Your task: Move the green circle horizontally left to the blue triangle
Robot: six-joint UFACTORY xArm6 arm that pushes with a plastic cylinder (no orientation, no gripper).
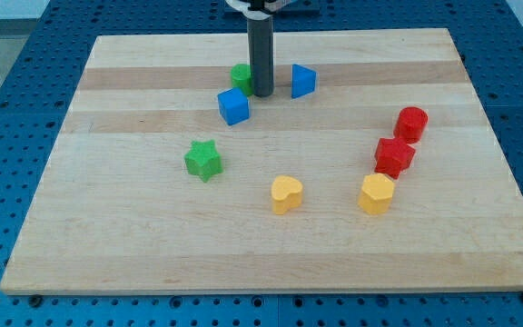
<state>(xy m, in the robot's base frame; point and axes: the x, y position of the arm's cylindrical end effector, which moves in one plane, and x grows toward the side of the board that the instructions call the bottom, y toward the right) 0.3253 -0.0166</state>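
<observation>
The green circle sits near the top middle of the wooden board, partly hidden behind my rod. My tip rests on the board just to the right of the green circle, touching or almost touching it. The blue triangle lies to the right of my tip, a short gap away. So the tip stands between the green circle and the blue triangle.
A blue cube lies just below the green circle. A green star is at the left centre. A yellow heart and a yellow hexagon are lower down. A red star and a red cylinder are at the right.
</observation>
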